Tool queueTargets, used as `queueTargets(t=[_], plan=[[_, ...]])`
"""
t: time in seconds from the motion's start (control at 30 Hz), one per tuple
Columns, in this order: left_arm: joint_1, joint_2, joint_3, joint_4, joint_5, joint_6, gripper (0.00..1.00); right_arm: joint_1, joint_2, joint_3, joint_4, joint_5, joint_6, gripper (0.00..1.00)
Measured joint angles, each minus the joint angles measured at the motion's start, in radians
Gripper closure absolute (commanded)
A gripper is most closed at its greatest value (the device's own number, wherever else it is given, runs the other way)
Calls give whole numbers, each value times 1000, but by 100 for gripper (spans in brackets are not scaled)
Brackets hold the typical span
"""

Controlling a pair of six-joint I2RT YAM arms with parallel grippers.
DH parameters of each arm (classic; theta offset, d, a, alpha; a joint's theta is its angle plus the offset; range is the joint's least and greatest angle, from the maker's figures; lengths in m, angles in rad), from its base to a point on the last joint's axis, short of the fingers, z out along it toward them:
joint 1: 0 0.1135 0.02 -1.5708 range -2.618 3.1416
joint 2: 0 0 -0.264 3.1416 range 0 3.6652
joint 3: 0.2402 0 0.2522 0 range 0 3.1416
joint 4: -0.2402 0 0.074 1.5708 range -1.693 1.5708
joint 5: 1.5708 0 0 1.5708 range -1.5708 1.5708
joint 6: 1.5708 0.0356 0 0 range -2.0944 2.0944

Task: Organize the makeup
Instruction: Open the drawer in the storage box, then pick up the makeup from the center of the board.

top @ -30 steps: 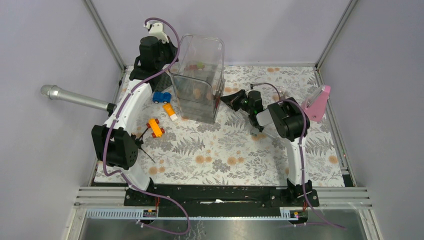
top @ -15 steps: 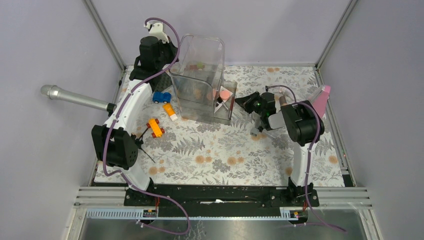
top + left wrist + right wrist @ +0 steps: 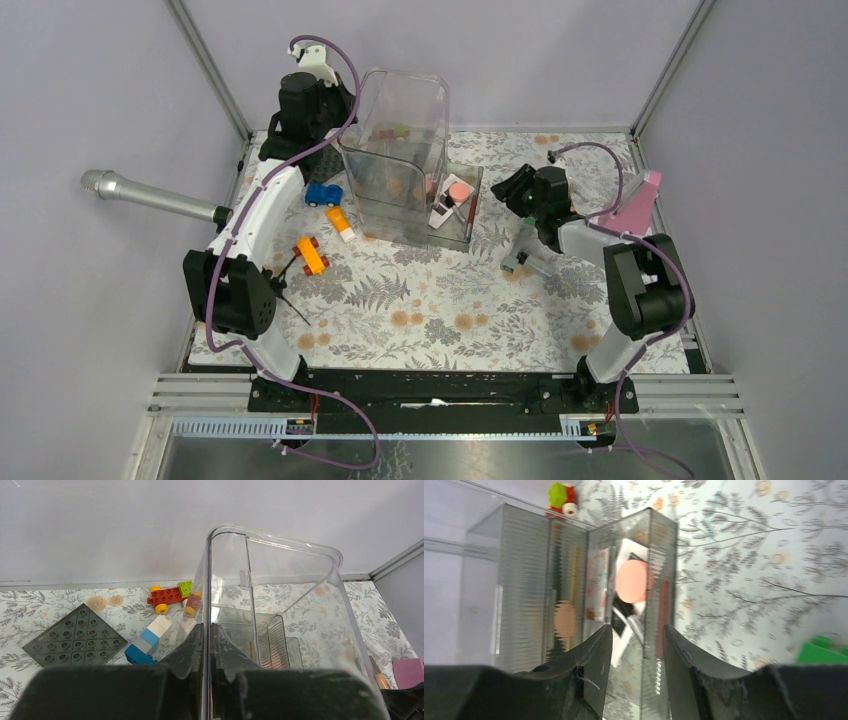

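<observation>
Right pincer [image 3: 636,632] farther from clear organizer [image 3: 395,110]

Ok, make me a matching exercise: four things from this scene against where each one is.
1 coral-pink disc
2 blue toy car
3 silver microphone
4 left end effector

A just left of the tall clear bin
B clamped on the tall clear bin's wall
C inside the low clear compartment
D far left, beyond everything else

Pairs: 1-C, 2-A, 3-D, 4-B
</observation>
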Motion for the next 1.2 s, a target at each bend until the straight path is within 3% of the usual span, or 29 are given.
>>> queueTargets(t=[0.33, 0.5, 0.73, 1.0, 1.2], plan=[[0, 0, 0, 0, 1, 0, 94, -5, -104, 38, -433, 242, -178, 40], [0, 0, 0, 0, 1, 0, 94, -17, -137, 47, -553, 351, -223, 32], [0, 0, 0, 0, 1, 0, 94, -124, -120, 177, -674, 404, -305, 30], [0, 0, 0, 0, 2, -1, 94, -236, 154, 579, -748, 350, -418, 33], [0, 0, 0, 0, 2, -1, 94, -312, 354, 720, -793, 235, -521, 29]])
